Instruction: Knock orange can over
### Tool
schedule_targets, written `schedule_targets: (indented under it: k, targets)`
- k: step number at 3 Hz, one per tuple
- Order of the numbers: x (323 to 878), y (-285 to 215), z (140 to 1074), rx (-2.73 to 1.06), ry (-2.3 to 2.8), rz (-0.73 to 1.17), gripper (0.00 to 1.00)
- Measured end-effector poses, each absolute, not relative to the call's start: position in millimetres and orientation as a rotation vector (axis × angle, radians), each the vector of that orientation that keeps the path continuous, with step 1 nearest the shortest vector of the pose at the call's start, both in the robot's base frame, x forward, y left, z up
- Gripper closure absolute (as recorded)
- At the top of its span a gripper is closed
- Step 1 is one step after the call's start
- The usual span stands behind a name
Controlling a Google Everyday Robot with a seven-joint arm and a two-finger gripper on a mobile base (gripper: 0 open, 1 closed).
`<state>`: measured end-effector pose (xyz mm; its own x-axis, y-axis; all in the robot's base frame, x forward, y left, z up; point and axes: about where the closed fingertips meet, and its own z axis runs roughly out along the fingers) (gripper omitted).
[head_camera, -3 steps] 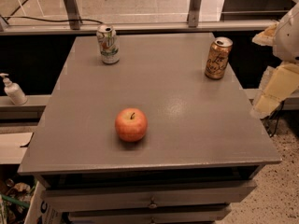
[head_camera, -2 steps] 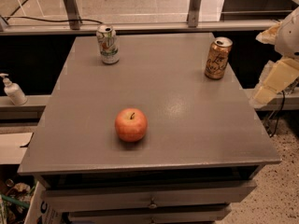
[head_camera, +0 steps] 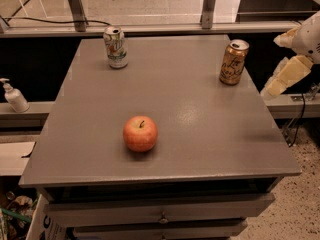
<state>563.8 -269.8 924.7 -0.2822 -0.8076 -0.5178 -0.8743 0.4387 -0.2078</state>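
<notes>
The orange can (head_camera: 233, 62) stands upright near the far right edge of the grey table (head_camera: 200, 134). It is slim and metallic orange-gold, with dark cursive lettering and a silver top. My gripper (head_camera: 284, 77) hangs off the table's right side, to the right of the can and a little lower in the view. It is apart from the can, with a gap between them. Only part of the cream arm shows at the right edge of the view.
A white can with green and red markings (head_camera: 115, 47) stands upright at the far left of the table. A red apple (head_camera: 140, 133) sits in the front middle. A soap dispenser (head_camera: 13, 96) stands on a lower ledge at left. Drawers sit below the table front.
My gripper has lowered a little beside the table's right edge, closer to the orange can's height. The can, apple and white can have not moved.
</notes>
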Motion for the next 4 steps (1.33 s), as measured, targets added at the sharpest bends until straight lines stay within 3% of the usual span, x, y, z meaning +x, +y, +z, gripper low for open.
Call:
schedule_targets:
  k: [4]
  targets:
    - [652.9,-254.2,896.1,-1.185,1.993,0.513,0.0]
